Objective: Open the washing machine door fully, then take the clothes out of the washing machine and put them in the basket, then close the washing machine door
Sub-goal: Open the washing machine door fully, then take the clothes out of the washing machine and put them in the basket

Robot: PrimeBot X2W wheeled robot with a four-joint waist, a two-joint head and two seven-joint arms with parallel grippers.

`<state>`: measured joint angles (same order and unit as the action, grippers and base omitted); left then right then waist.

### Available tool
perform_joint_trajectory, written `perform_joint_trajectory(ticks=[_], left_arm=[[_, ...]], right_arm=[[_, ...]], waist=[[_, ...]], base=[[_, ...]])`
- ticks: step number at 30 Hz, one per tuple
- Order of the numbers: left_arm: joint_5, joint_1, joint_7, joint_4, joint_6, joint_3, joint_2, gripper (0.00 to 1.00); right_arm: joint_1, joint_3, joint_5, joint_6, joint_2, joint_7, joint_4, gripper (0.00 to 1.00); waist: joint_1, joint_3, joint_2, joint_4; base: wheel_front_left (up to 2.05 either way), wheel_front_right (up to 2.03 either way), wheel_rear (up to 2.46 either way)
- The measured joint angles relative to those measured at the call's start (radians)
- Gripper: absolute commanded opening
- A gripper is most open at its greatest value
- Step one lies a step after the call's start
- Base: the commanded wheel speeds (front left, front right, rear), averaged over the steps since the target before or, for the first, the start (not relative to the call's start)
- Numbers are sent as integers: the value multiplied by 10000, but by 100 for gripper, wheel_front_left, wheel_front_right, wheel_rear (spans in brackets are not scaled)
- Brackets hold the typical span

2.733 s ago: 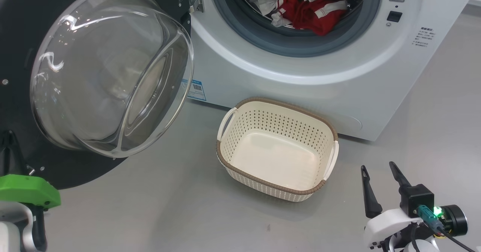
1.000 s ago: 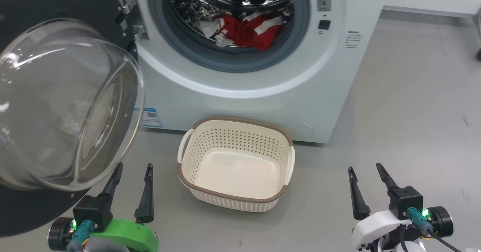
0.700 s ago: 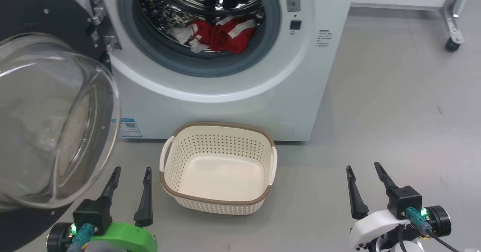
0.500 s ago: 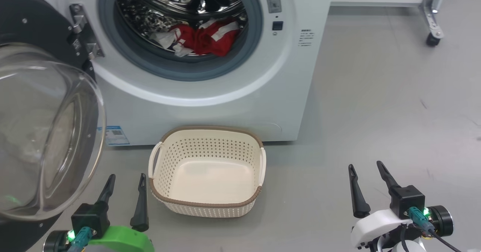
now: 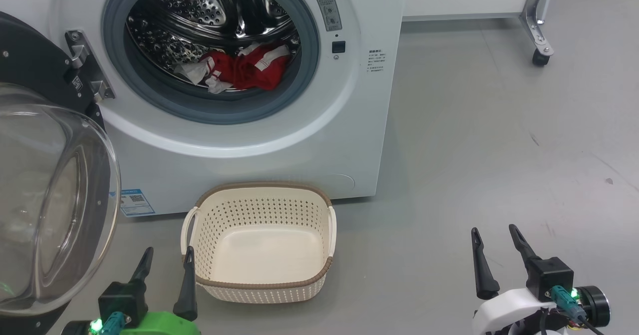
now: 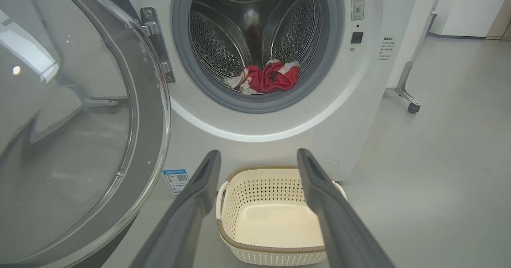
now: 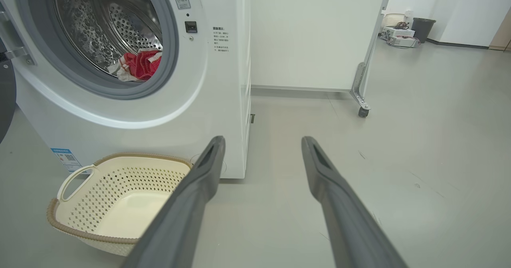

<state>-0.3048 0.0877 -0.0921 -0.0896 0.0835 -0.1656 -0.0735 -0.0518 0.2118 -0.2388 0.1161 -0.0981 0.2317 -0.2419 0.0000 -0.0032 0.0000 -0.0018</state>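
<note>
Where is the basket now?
Head view, lower centre-left: the basket stands on the floor before the washing machine, just right of the left hand.

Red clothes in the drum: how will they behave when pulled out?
The clothes lie crumpled in folds, so probably floppy: they'd drape and trail from a pinch. Red and white pieces look tangled, so one pull may drag several. May snag on the grey gasket in front.

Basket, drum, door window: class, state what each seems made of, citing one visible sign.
The basket looks like matt cream plastic: moulded rows of holes, brown woven-look rim. The drum appears polished steel: perforated, mirror-bright. The door window seems clear glass, possibly plastic: transparent, with sharp glare.
</note>
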Motion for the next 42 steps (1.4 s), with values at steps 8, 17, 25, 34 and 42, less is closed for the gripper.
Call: perform_joint_trajectory(ticks=[8, 17, 25, 34, 42], left_arm=[[173, 42, 90, 48, 12, -107, -2, 100], [174, 51, 125, 123, 54, -148, -2, 100], [207, 51, 211, 196, 88, -136, -2, 100], [-98, 50, 75, 545, -94, -240, 17, 100], [-109, 50, 77, 550, -105, -249, 17, 100]], right_arm=[[-18, -8, 0, 0, 0, 27, 125, 100], [-159, -15, 2, 4, -15, 29, 224, 100], [-166, -10, 4, 6, -40, 29, 309, 100], [-170, 15, 8, 10, -38, 29, 393, 100], [-170, 35, 21, 10, -38, 29, 437, 100]], waist=[[0, -13, 0, -20], [0, 6, 0, 8], [0, 37, 0, 51], [0, 84, 0, 46], [0, 151, 0, 7]], base=[[0, 0, 0], [0, 0, 0], [0, 0, 0], [24, -24, 0], [59, -59, 0]])
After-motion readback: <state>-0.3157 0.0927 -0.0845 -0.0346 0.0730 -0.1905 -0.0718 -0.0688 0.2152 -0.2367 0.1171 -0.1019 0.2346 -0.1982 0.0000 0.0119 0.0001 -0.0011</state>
